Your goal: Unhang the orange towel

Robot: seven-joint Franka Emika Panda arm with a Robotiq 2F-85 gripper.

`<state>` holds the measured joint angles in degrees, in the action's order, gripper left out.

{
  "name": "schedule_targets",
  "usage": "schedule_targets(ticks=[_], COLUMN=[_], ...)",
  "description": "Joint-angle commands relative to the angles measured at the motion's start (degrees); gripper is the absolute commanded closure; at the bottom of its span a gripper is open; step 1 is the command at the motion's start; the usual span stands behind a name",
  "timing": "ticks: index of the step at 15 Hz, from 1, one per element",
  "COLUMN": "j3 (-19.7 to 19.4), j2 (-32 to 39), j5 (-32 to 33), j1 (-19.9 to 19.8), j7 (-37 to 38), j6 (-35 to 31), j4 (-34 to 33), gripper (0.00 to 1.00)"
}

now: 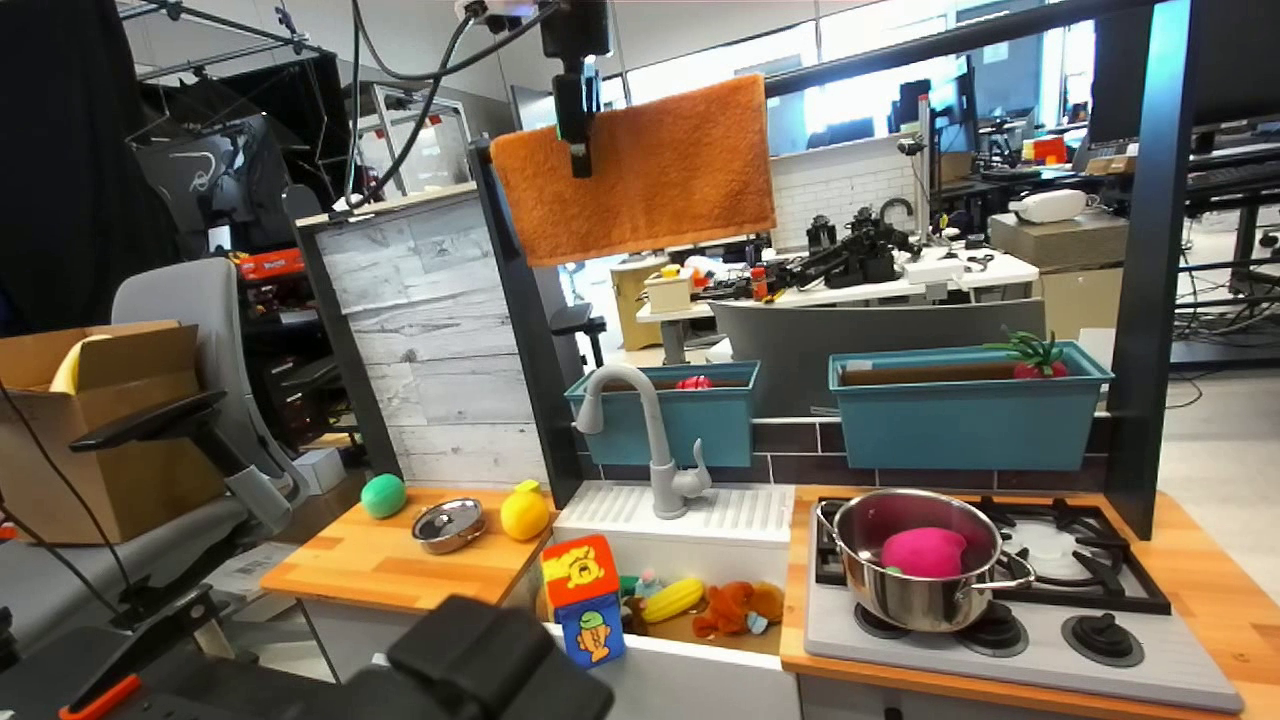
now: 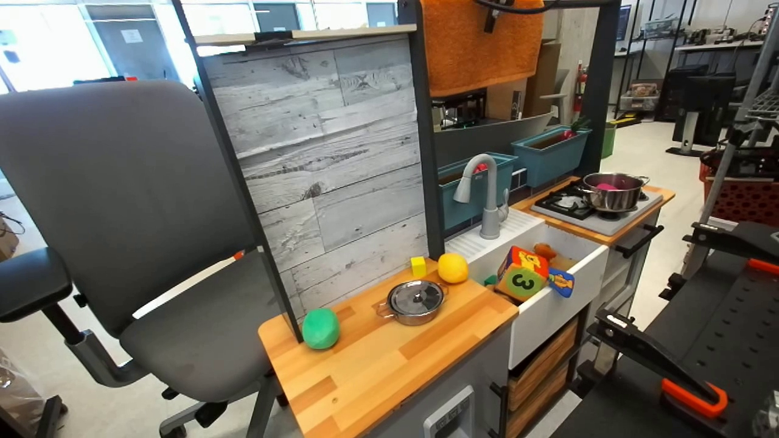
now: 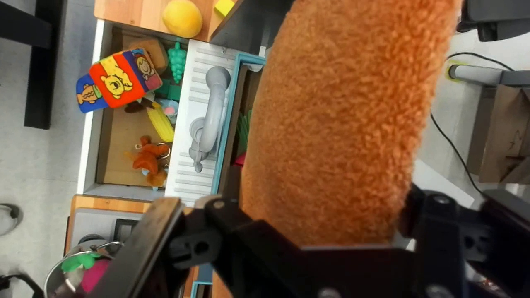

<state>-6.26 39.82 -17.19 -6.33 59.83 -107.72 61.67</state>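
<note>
The orange towel (image 1: 685,165) hangs folded over the dark horizontal bar (image 1: 930,42) of the toy kitchen, near its left post. It also hangs in an exterior view (image 2: 481,48), cut off by the top edge. My gripper (image 1: 580,155) points down over the towel from above, with one finger in front of the cloth; the finger behind is hidden. A finger also shows against the cloth in an exterior view (image 2: 490,22). In the wrist view the gripper (image 3: 325,211) has its fingers wide apart, one on each side of the towel (image 3: 348,116). The bar under it is covered.
Dark upright posts (image 1: 1150,250) frame the rack. Below are two teal planters (image 1: 970,425), a grey faucet (image 1: 655,430), an open sink drawer (image 1: 700,680) with toys, and a steel pot (image 1: 915,600) on the stove. Cables hang beside the arm.
</note>
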Motion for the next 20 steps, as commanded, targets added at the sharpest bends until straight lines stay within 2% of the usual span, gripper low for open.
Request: schedule_targets(ticks=[1,4,5,6,7,12,17,20], j3=[1.62,1.9,1.9,1.85,1.79,1.96,3.07,3.2], j2=[3.47,3.82,3.91,3.93,3.98,3.38,1.06,-0.56], j5=[-1.04,-1.04,-0.95,-0.82,-0.73,-0.59,-0.72,-0.55], j1=[-0.64,-0.01,0.1,0.22,0.32,0.62,0.69,0.93], j7=[1.88,1.61,1.63,1.66,1.69,1.09,-1.51,-1.46], j6=[0.58,1.52,2.01,2.63,2.95,5.55,8.25,7.44], j4=[-6.23,-7.55,-7.95,-8.21,-8.39,-7.86,-5.16,-4.14], gripper=[0.5,0.7,0.3,0.34,0.33,0.01,0.0,0.0])
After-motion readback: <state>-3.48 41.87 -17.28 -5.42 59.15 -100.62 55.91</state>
